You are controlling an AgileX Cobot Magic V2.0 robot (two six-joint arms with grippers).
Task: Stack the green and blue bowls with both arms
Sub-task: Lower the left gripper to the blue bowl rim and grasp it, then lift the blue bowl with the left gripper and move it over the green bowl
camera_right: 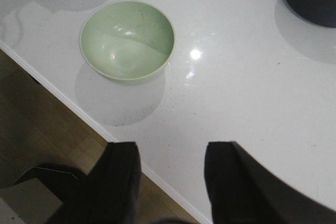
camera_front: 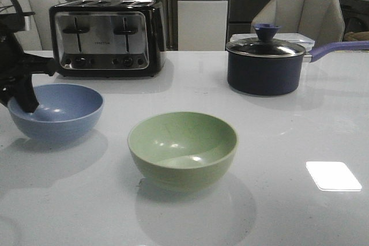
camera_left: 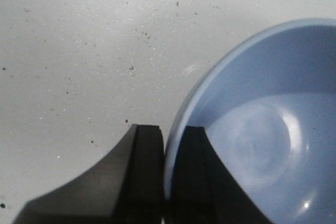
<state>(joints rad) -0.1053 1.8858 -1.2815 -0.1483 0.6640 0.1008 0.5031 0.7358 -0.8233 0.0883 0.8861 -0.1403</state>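
The dusty blue bowl (camera_front: 57, 116) sits upright on the white table at the left. My left gripper (camera_front: 26, 105) is shut on its left rim, one finger inside and one outside. In the left wrist view the rim of the blue bowl (camera_left: 262, 129) runs between the two black fingers of my left gripper (camera_left: 168, 145). The pale green bowl (camera_front: 182, 148) stands upright near the table's middle, apart from the blue one; it also shows in the right wrist view (camera_right: 127, 40). My right gripper (camera_right: 172, 156) is open and empty, above the table's front edge, well away from the green bowl.
A dark navy lidded saucepan (camera_front: 266, 64) with a purple handle stands at the back right. A chrome and black toaster (camera_front: 106, 37) stands at the back left. The table's front edge (camera_right: 63, 100) drops to a wooden floor.
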